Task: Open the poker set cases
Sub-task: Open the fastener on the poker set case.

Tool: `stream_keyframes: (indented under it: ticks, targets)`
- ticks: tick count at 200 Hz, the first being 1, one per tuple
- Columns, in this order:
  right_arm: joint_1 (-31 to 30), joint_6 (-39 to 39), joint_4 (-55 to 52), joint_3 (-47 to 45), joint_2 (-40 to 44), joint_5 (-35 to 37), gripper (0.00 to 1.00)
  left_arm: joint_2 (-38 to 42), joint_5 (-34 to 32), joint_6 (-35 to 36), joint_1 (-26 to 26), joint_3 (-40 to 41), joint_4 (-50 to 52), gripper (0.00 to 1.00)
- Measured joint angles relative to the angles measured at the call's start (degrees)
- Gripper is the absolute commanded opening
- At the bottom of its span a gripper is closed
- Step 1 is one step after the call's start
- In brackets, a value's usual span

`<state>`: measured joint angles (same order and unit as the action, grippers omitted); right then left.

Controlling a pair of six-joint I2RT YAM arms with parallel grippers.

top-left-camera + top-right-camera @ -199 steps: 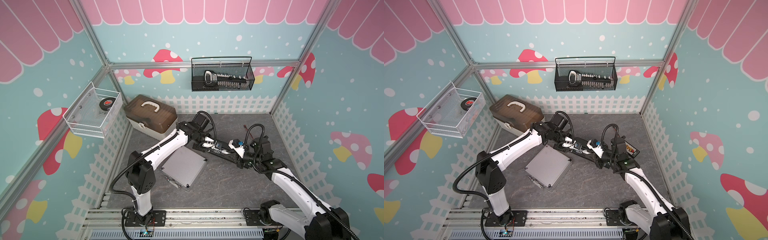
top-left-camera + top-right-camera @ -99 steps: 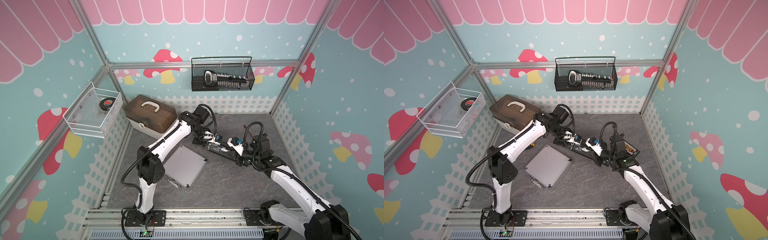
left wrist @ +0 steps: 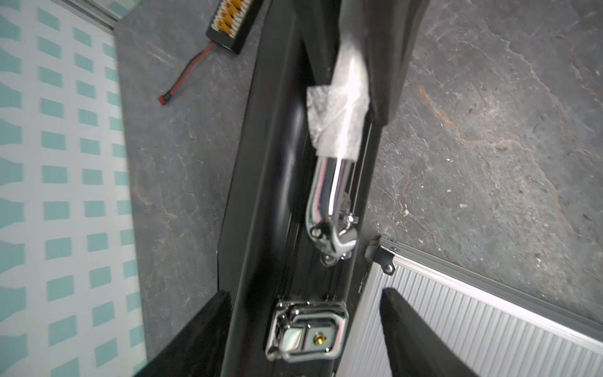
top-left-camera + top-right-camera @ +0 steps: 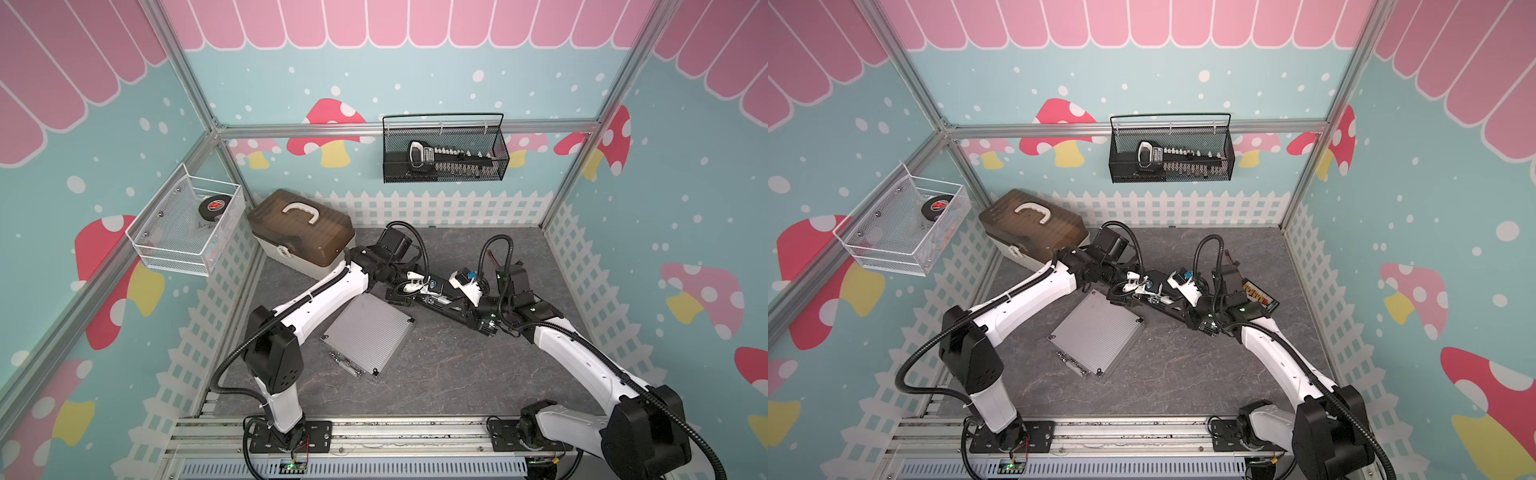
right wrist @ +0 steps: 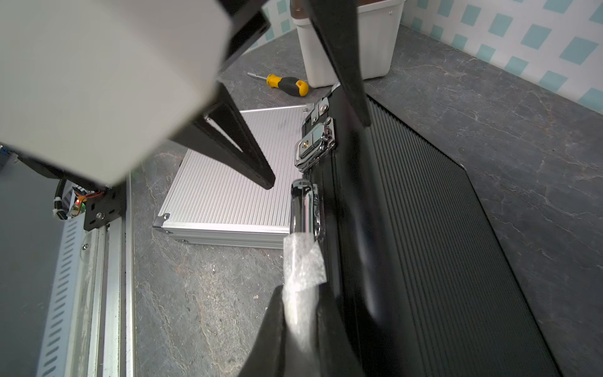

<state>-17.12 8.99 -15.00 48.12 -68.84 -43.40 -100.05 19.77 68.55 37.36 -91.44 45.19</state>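
With the right pincer [image 5: 295, 313] shut tight on the taped chrome handle [image 5: 303, 209], props the black case [image 5: 424, 228] up on edge, likely to keep its latches reachable. Spreads the left pincer [image 3: 305, 293] apart astride one latch [image 3: 306, 329]. Has the silver case [image 5: 222, 196] flat on the table [image 4: 436, 374] just beside it, lid down.

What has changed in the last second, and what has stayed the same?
The left hand opened wider astride the edge of the black case, at its latch; its arm rose briefly and settled back. The right hand stays shut on the handle, and the silver case lies unmoved.
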Motion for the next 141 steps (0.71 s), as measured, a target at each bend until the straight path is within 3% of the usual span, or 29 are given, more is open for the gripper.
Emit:
stream_keyframes:
  ticks: [29,74,108,141]
  targets:
    - [0.98,-1.57,-1.84,2.82,-0.42,-0.63,0.00,4.11,-1.22,1.68,-0.04,2.84,-6.32,0.71]
    - [1.05,-1.79,-5.77,5.51,-0.35,-1.60,0.00,4.00,-6.67,4.85,0.20,2.80,-9.70,0.72]
    - [1.07,-1.70,-7.76,6.08,-0.35,-1.70,0.00,2.69,-8.66,5.81,1.03,1.25,-7.50,0.73]
    - [1.05,-1.53,-8.28,6.14,-0.35,-1.77,0.00,-0.83,-8.66,5.81,1.05,-5.16,-0.63,0.71]
